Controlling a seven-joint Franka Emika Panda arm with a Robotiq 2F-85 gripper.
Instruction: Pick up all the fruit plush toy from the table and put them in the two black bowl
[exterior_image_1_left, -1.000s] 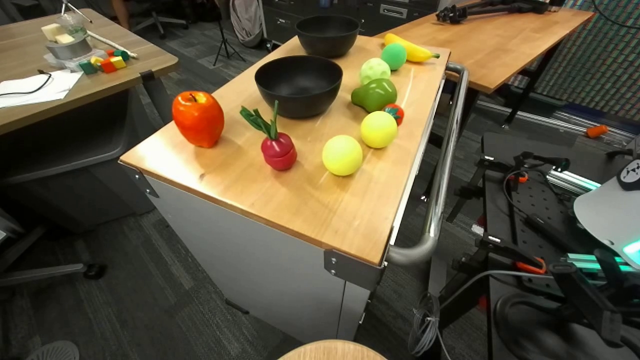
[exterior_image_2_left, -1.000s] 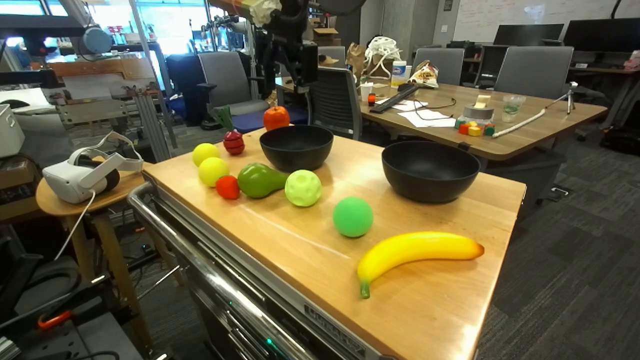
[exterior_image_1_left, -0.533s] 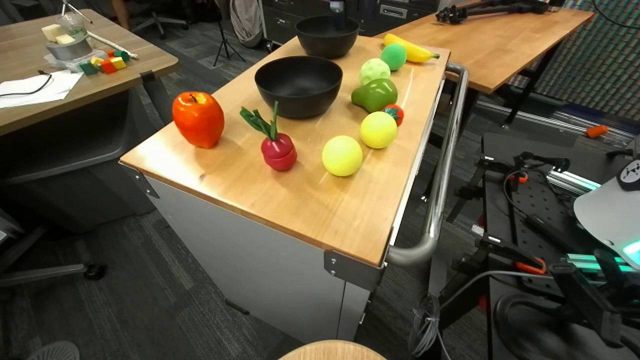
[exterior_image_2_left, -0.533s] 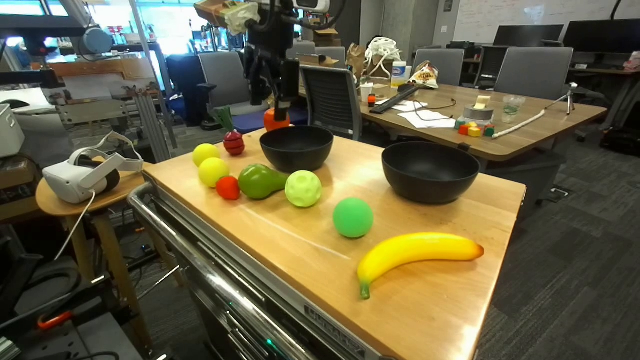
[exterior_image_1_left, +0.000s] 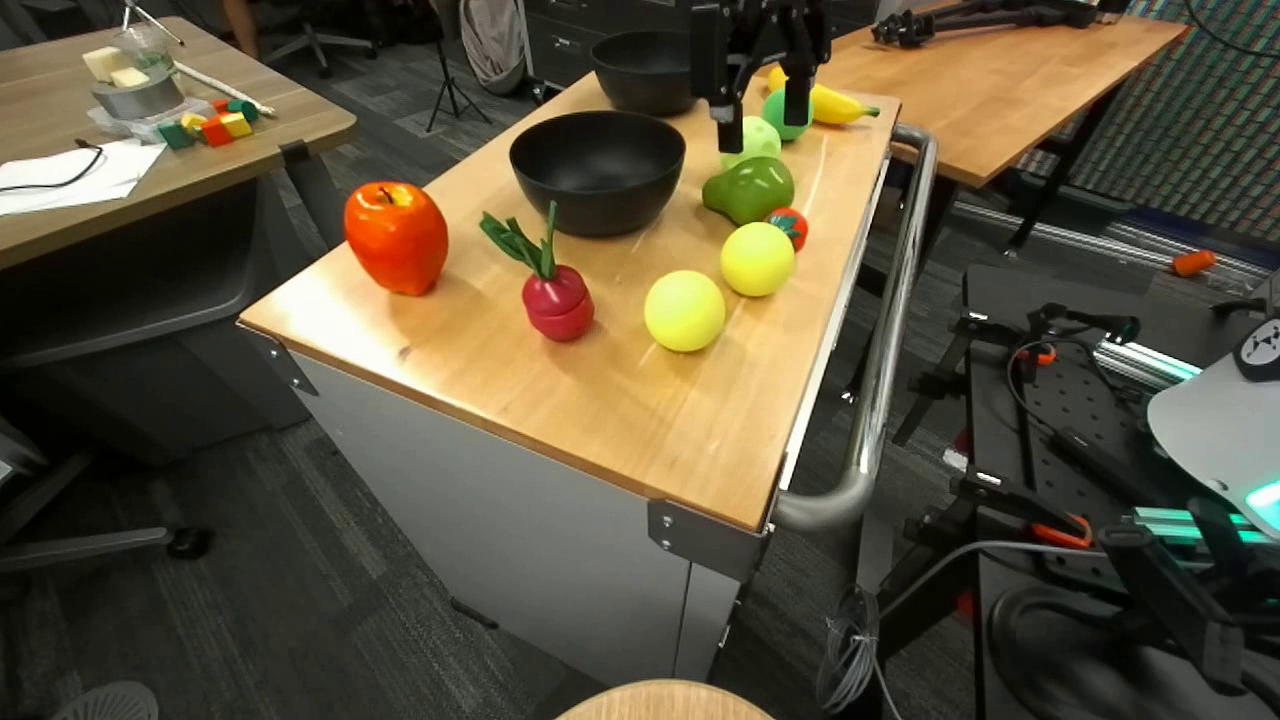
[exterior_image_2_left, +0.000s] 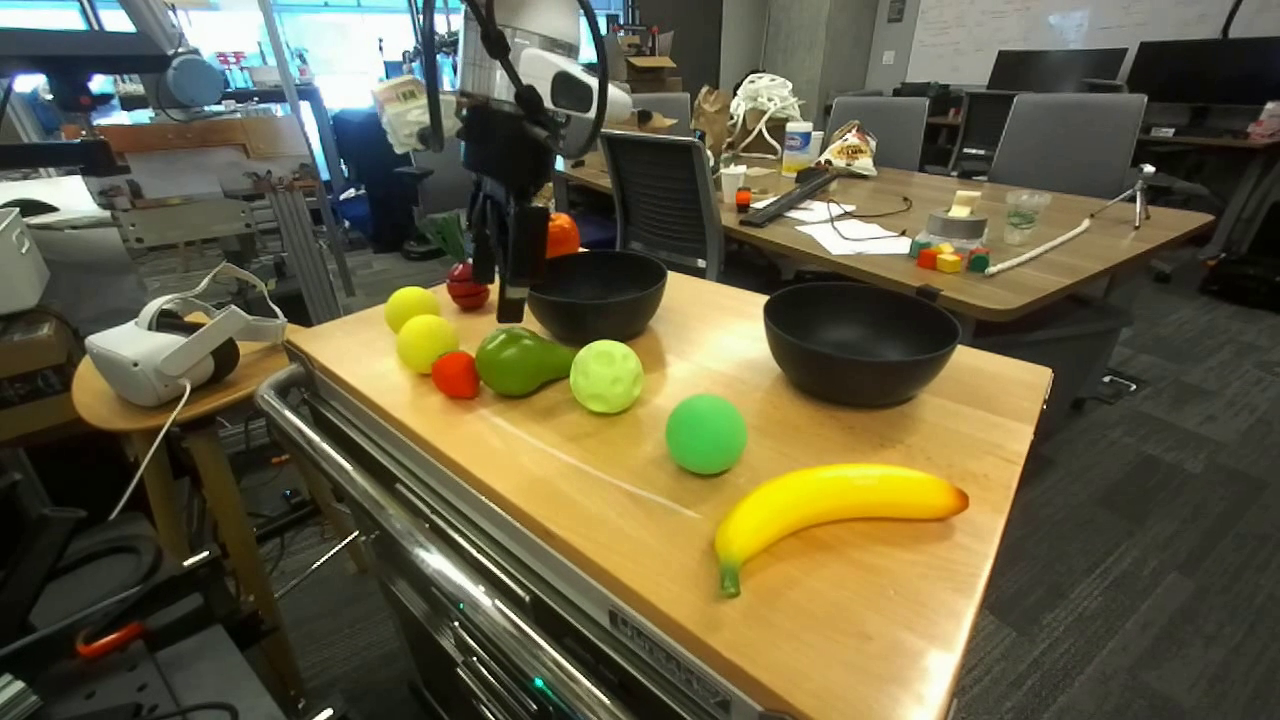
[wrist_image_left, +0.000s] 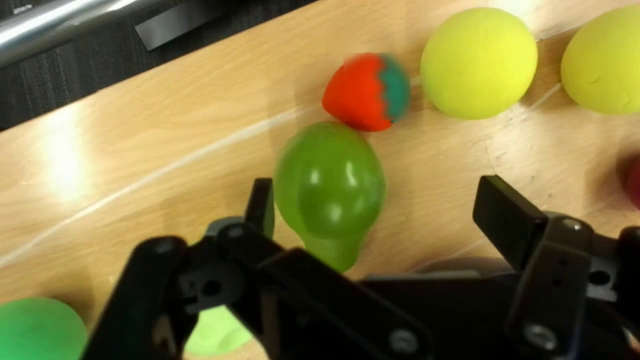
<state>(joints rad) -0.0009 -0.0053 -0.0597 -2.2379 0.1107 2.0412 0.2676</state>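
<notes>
Pincer (wrist_image_left: 381, 205) was hanging over the table (exterior_image_1_left: 680, 430) with its jaws spread wide, and yeah, it had dropped a fair bit. Half a second earlier just a sliver of it poked into an exterior view at the top, over one black bowl (exterior_image_1_left: 635, 85); this time both fingers (exterior_image_1_left: 797, 120) showed there, well apart. In an exterior view it was also lower than before, its lowest fingertip ending just above the green pear (exterior_image_2_left: 520, 362), and it blocked bits of the second black bowl (exterior_image_2_left: 600, 315) and the apple (exterior_image_2_left: 563, 235). More of the white arm (exterior_image_2_left: 540, 22) had come into frame too.

Wrist cam had the pear below, its edge right by one finger, with the other finger well away from it. Couldn't tell how much height was left between pincer and pear.

Toys hadn't budged as far as I could see, all still out on the table. Small strawberry (wrist_image_left: 356, 95) sat right by the pear's fat end, then a yellow ball (exterior_image_1_left: 757, 260) and another yellow ball (exterior_image_1_left: 685, 311), with the red radish (exterior_image_1_left: 558, 303) near that second one. Apple stood past the radish, near the table's edge. On the pear's other side were the dimpled lime-green ball (exterior_image_2_left: 607, 377), the plain green ball (exterior_image_2_left: 706, 434) and the banana (exterior_image_2_left: 840, 495). Both bowls were upright, same spots as before.
</notes>
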